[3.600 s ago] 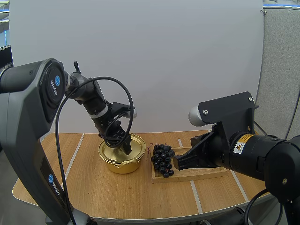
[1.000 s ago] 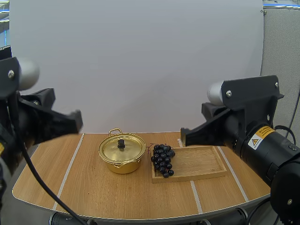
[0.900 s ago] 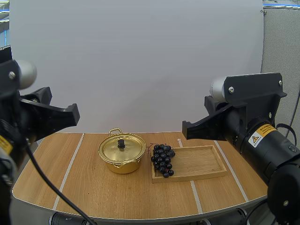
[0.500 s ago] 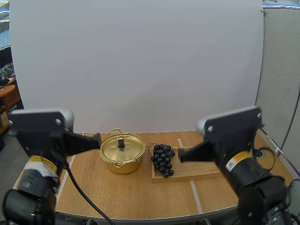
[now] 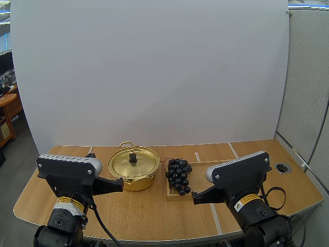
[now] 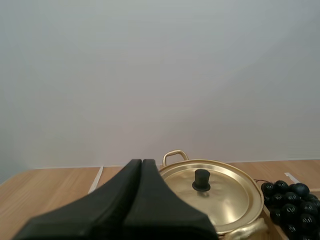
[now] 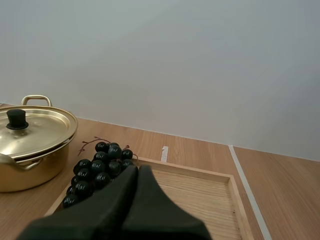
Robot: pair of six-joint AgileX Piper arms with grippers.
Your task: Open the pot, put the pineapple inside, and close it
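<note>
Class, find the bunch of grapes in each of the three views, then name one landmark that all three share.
High view: the grapes lie on the wooden tray's left end, just right of the pot.
Left wrist view: the grapes sit beside the pot.
Right wrist view: the grapes lie on the tray's end nearest the pot.
Shared landmark: the gold pot, lid on, with its black knob.

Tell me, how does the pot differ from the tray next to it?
The pot is round, shiny gold metal; the tray is rectangular, pale wood. The pot is deep and closed by a lid with a black knob; the tray is shallow and open. Grapes lie at the tray's end nearest the pot; nothing lies on the pot. Both rest on the table.
</note>
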